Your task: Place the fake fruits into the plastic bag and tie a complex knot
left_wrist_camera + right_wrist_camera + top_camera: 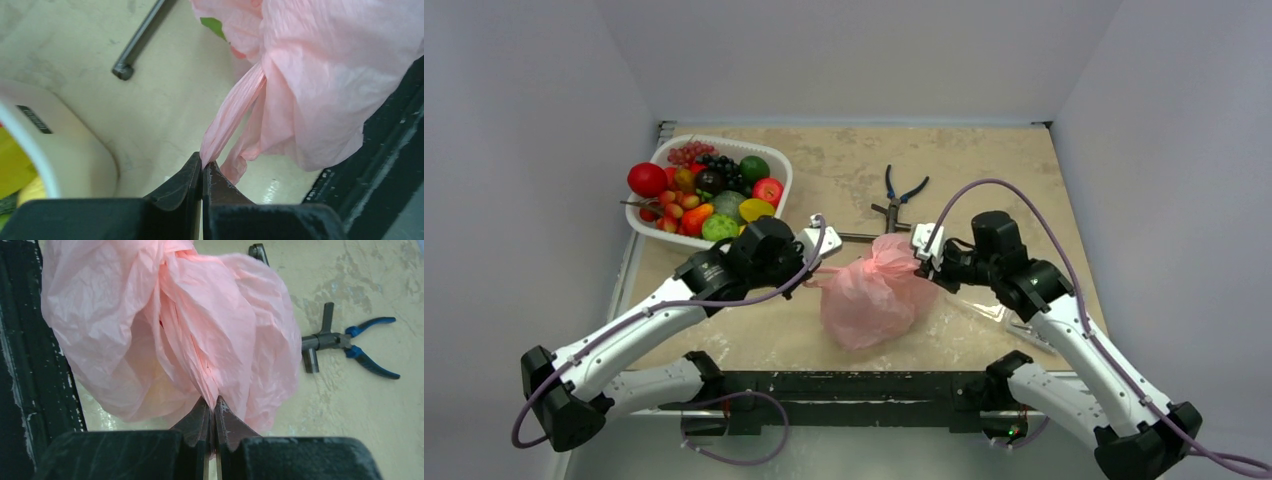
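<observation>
The pink plastic bag (pixel 869 295) sits bulging on the table between my arms, its neck bunched at the top (pixel 890 247). My left gripper (pixel 816 268) is shut on a stretched pink tail of the bag (pixel 230 115), pulled taut to the left. My right gripper (pixel 921 262) is shut on a pleated fold of the bag's film (pixel 200 365) on its right side. A bit of green fruit (pixel 214 26) shows behind the film. The remaining fake fruits (pixel 709 190) lie in a white basket (pixel 776 165) at the back left.
Blue-handled pliers (pixel 902 192) and a metal rod tool (pixel 869 236) lie behind the bag; both show in the right wrist view (pixel 367 347). A clear bag (pixel 999 305) lies under my right arm. The table's black front edge (pixel 844 385) is close to the bag.
</observation>
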